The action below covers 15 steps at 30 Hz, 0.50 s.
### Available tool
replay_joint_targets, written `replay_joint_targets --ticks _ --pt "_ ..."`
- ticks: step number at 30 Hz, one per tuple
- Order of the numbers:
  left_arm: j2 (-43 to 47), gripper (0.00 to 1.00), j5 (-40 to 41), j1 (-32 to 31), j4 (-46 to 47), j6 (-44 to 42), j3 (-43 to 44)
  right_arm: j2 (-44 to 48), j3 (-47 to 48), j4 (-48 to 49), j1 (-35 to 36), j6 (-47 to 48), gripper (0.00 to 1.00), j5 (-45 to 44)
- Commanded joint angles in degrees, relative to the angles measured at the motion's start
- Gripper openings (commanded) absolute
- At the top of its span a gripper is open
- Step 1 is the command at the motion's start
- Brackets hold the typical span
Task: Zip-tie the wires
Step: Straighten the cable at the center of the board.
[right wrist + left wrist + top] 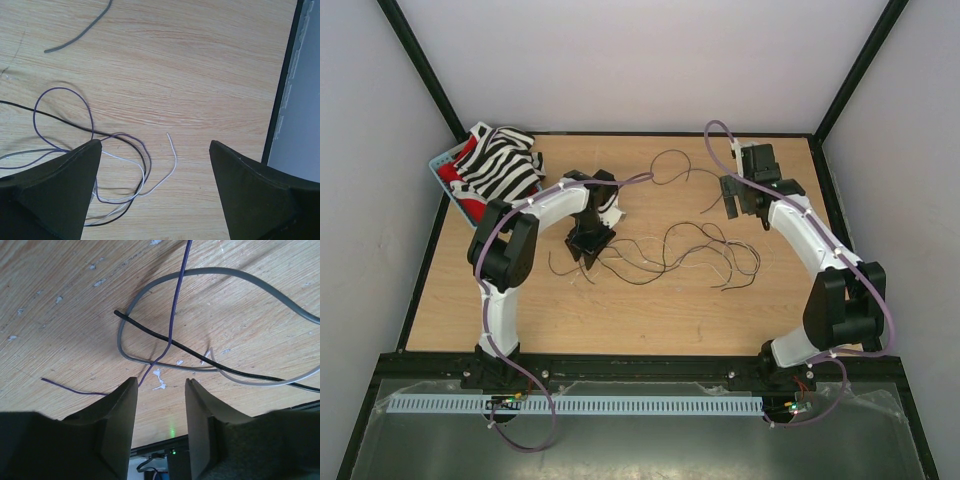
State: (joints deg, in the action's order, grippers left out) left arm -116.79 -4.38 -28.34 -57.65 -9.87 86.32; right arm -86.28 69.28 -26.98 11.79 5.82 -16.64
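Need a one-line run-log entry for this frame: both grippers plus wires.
left gripper: open, empty, over wires | right gripper: open, empty | wires: loose on table, untied

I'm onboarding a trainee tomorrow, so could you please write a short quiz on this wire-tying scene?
1. True or false: the right arm's black two-finger gripper is shut on a wire.
2. The zebra-striped fabric lies: A) in the pale-blue plastic basket, far left; B) far right; C) near edge, centre.
3. Which gripper hovers at the left end of the loose tangle of thin dark and pale wires?
Key: 1 false, it gapes empty; 2 A; 3 the left gripper.
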Motion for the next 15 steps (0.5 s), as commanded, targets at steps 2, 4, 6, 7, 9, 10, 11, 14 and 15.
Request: replay_joint_targets --ticks 2,4,6,7,9,10,11,14,15 --pt "2.36 0.53 1.61 0.18 -1.68 -0.5 1.39 0.23 2.27 -0.2 -0.81 -1.81 0.99 5.6" --pt "3.16 0.58 2.27 0.49 -1.74 -0.78 1.31 -0.31 2.57 2.16 -0.81 -3.39 0.99 9.08" --pt "4.41 0.63 2.49 1.37 -1.85 -0.83 1.24 -1.18 2.79 4.84 -0.76 -5.26 0.99 11.53" --pt "5.22 0.67 2.29 1.87 -1.92 -0.87 1.26 -1.87 2.68 6.83 -0.8 -6.08 0.99 12.48" --pt "7.34 0.76 1.72 3.11 -1.94 -0.92 1.22 -3.75 2.6 11.09 -0.78 -7.86 0.99 12.87" --pt "8.62 0.8 1.36 3.71 -1.94 -1.04 1.22 -5.04 3.29 12.46 -0.8 -8.53 0.99 12.99" --pt "10.36 0.83 1.06 4.18 -1.98 -1.09 1.23 -6.7 4.11 13.69 -0.81 -9.21 0.99 12.82" --pt "14.94 0.98 -0.24 5.89 -1.99 -1.0 1.13 -12.0 6.97 18.43 -0.8 -9.88 0.99 12.96" --pt "16.54 0.99 -0.66 6.51 -1.91 -0.75 1.19 -13.71 8.26 19.82 -0.81 -9.64 0.99 13.14"
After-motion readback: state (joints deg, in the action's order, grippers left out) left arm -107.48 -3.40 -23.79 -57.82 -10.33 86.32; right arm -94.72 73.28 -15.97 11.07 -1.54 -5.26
